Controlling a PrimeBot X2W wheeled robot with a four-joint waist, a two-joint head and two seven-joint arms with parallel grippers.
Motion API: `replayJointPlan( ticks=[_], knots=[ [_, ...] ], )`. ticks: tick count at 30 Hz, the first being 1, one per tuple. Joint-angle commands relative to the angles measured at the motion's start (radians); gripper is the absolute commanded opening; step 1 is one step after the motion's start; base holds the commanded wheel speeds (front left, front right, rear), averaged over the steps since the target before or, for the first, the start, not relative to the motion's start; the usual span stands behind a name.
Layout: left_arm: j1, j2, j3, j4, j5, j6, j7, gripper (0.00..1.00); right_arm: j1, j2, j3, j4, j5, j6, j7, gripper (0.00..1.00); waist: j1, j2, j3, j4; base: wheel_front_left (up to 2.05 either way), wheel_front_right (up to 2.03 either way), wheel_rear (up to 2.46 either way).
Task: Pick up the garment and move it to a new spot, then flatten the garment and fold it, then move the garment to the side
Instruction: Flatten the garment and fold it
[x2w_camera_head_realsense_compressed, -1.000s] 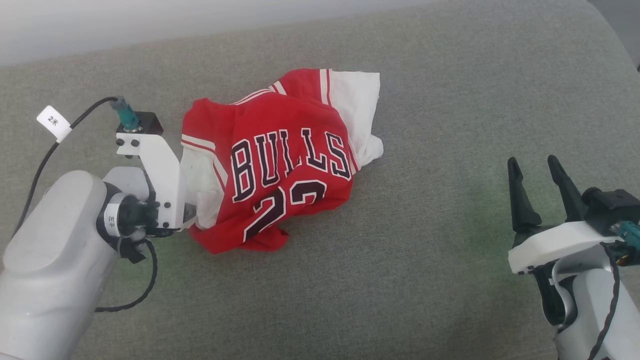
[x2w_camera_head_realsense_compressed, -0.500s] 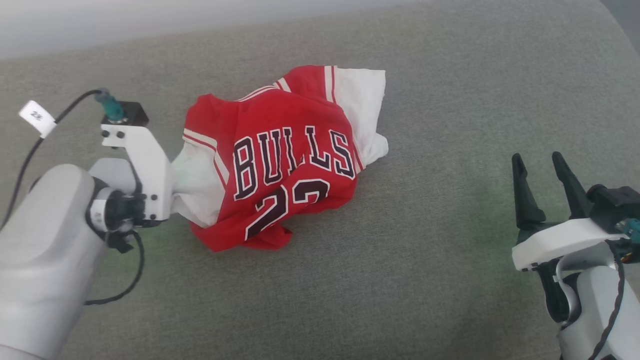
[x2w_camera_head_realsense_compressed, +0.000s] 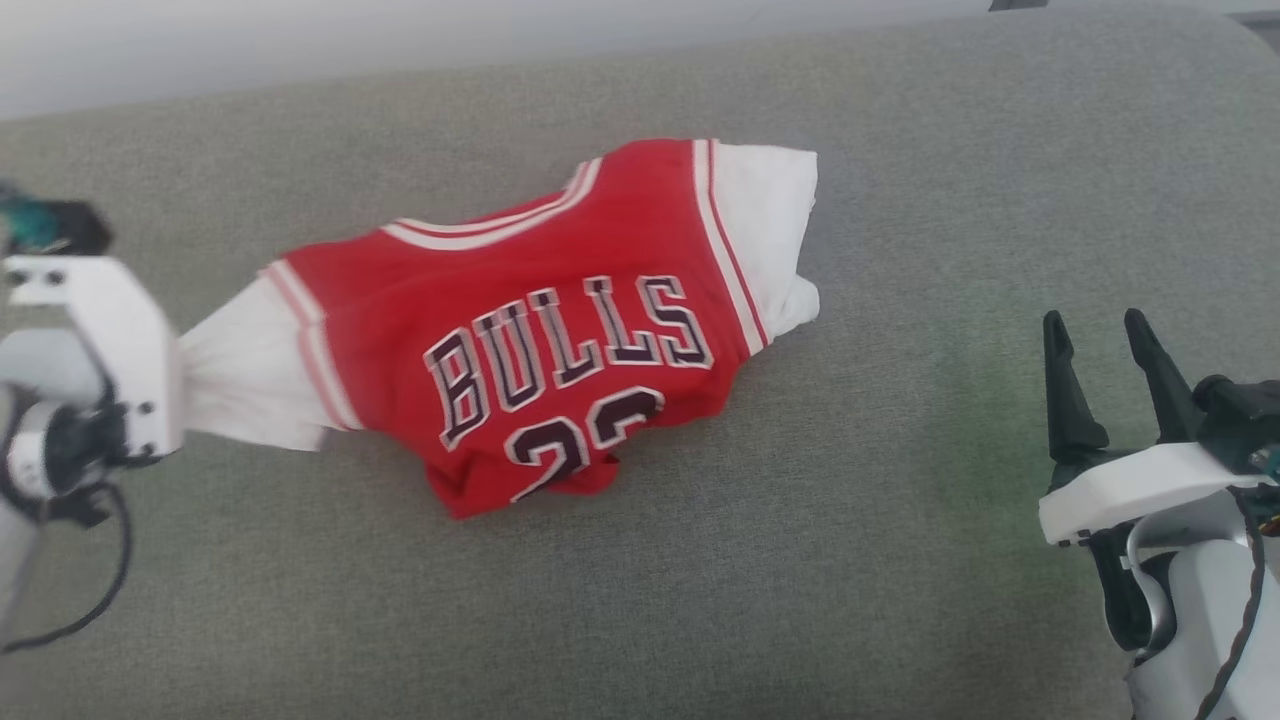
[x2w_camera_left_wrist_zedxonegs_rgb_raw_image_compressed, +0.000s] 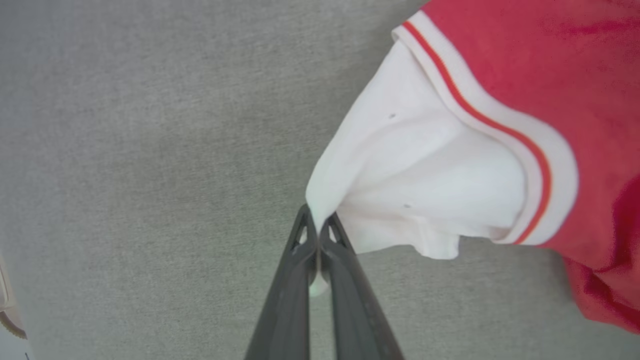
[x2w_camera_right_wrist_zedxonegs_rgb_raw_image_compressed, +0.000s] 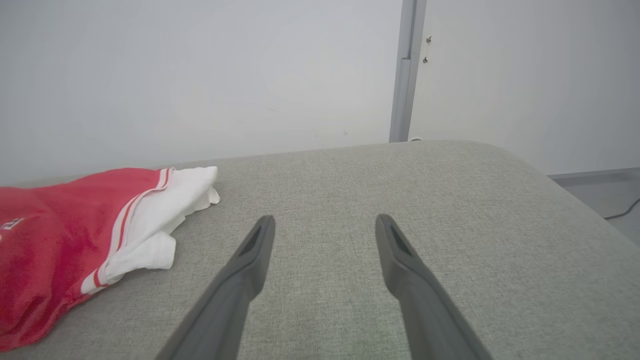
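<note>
By the left edge of the grey cushion (x2w_camera_head_realsense_compressed: 800, 580), the left pincer (x2w_camera_left_wrist_zedxonegs_rgb_raw_image_compressed: 316, 222) is clamped on a white corner of the jersey (x2w_camera_head_realsense_compressed: 560, 290), and the cloth there is stretched taut. The red jersey lies rumpled across the middle of the cushion, somewhat toward its far edge, with "BULLS" facing up. Near the right edge, the right pincer (x2w_camera_head_realsense_compressed: 1093, 322) stands with its fingers apart over bare fabric, well clear of the jersey.
</note>
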Motion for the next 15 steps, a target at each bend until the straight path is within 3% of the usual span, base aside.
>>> replayJointPlan(
  ticks=[1,6,13,14,15],
  knots=[
    [0.038,0.026,0.012,-0.012,0.010,0.019,-0.013,0.00,0.006,0.001,-0.005,-0.011,-0.004,0.000,0.004,1.00,0.0000,0.0000,0.005,0.003,0.00,0.00,0.00],
    [0.086,0.032,0.030,0.006,-0.001,0.023,-0.062,0.00,-0.003,0.001,-0.001,-0.018,-0.003,0.000,0.010,1.00,0.0000,0.0000,0.017,0.002,0.00,0.00,0.00],
    [0.086,-0.034,0.037,0.112,-0.036,0.005,-0.125,0.00,-0.021,0.001,0.014,-0.020,0.004,0.000,0.015,1.00,0.0000,0.0000,0.031,-0.006,0.00,0.00,0.00],
    [0.082,-0.041,0.035,0.123,-0.038,-0.003,-0.134,0.04,-0.021,0.001,0.015,-0.019,0.004,0.000,0.015,1.00,0.0000,0.0000,0.030,-0.007,0.00,0.00,0.00],
    [0.076,-0.050,0.039,0.136,-0.042,-0.005,-0.146,0.45,-0.021,0.000,0.016,-0.018,0.004,0.000,0.016,1.00,0.0000,0.0000,0.029,-0.007,0.00,0.00,0.00]
  ],
)
